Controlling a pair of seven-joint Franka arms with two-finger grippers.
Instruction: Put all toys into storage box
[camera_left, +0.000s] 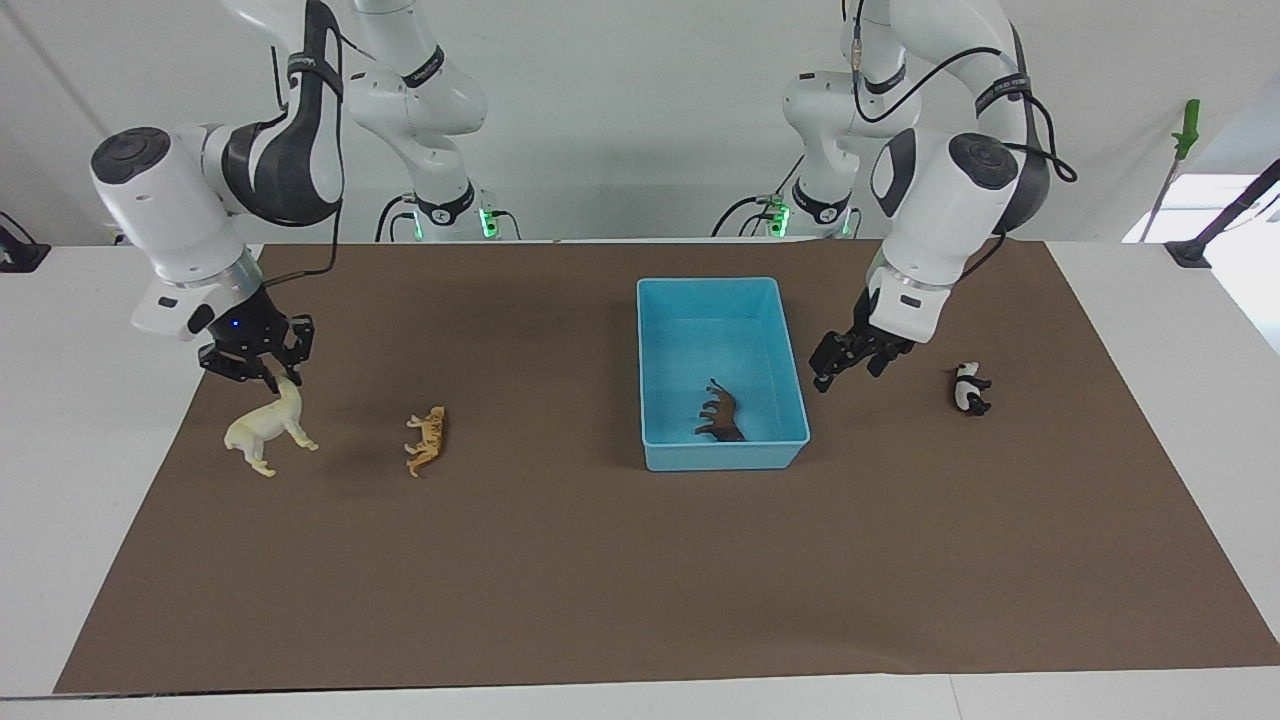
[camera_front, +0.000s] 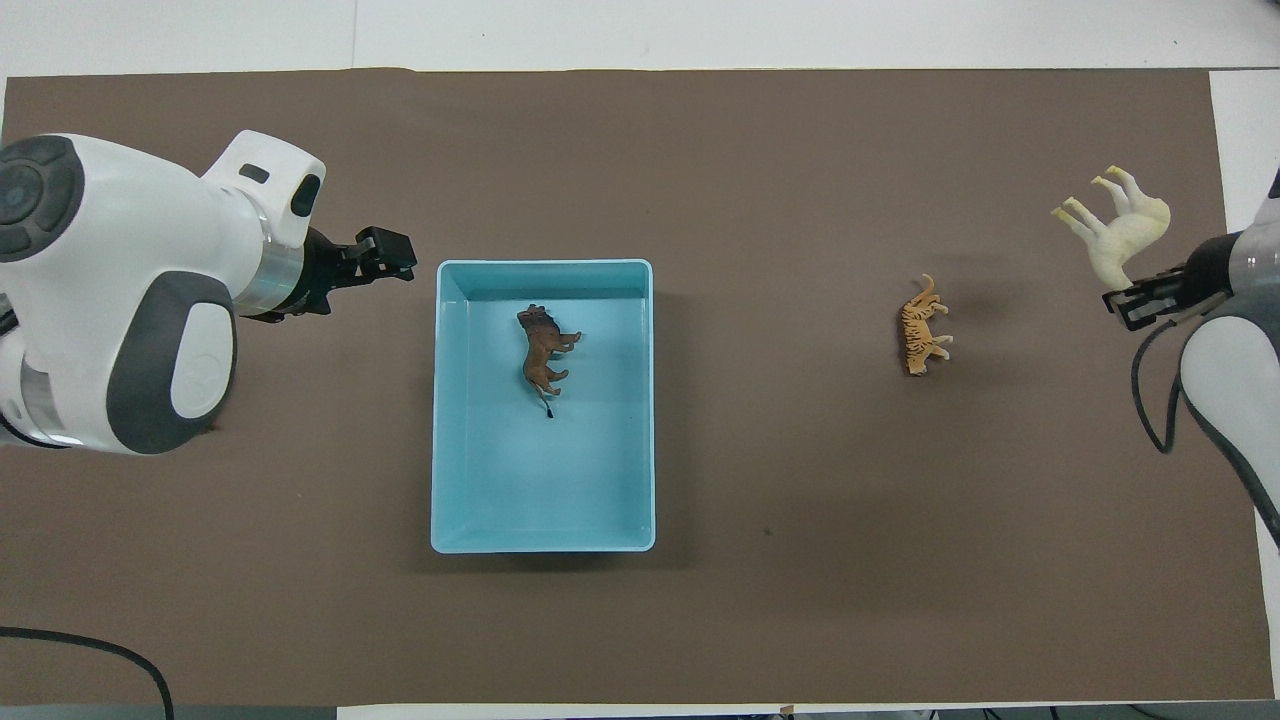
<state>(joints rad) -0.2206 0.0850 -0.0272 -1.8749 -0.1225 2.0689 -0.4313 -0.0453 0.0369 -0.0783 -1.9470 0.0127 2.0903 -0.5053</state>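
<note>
The light blue storage box (camera_left: 725, 456) stands on the brown mat and also shows in the overhead view (camera_front: 545, 500). The dark brown figure (camera_left: 722, 412) lies inside it (camera_front: 543, 352). My left gripper (camera_left: 838, 366) is open and empty, raised over the mat between the box and the panda (camera_left: 968, 388); it shows in the overhead view (camera_front: 385, 262), where the left arm hides the panda. My right gripper (camera_left: 268, 375) is shut on the neck of the cream-white horse (camera_left: 262, 430) and holds it above the mat (camera_front: 1125, 228). The orange tiger (camera_left: 427, 441) lies on the mat beside it (camera_front: 922, 326).
The brown mat (camera_left: 600, 580) covers most of the white table (camera_left: 80, 420). The horse hangs near the mat's edge at the right arm's end. A green-handled tool (camera_left: 1185, 130) leans off the table at the left arm's end.
</note>
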